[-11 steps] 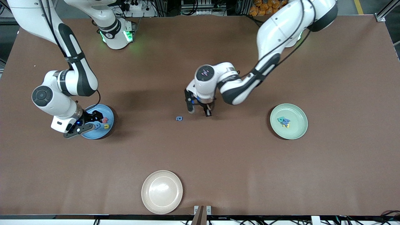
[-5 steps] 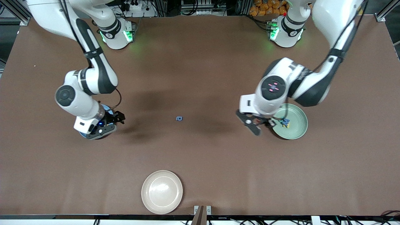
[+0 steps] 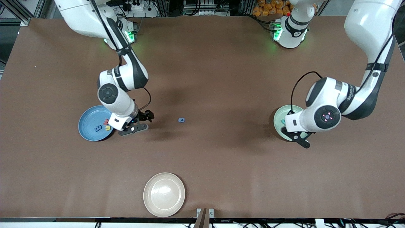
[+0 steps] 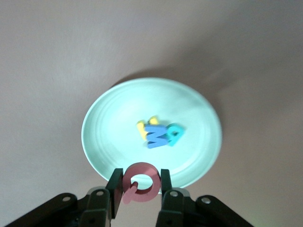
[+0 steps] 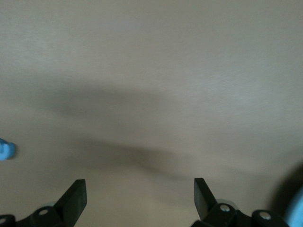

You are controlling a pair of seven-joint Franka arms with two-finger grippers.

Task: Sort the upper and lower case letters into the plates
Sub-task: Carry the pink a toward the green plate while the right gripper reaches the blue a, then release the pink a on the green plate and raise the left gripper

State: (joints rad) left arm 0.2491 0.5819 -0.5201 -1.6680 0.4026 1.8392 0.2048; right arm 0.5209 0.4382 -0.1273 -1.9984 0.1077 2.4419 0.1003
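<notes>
1. Currently, the left gripper [image 4: 140, 189] hangs over the pale mint green round plate [image 4: 104, 113], fingers clamped on a red foam letter [image 4: 140, 182].
2. Right gripper [image 3: 139, 122], jaws wide, empty, sits at 3 o'clock of the bright blue round plate [image 3: 87, 126].
3. A small blue foam letter [image 3: 181, 120] lies on the brown table [image 3: 221, 158] between the plates.

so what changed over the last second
The left gripper, shut on a red letter, swung from mid-table to over the green plate. The open right gripper left the blue plate toward the lone blue letter, which stayed, as did the beige plate.
</notes>
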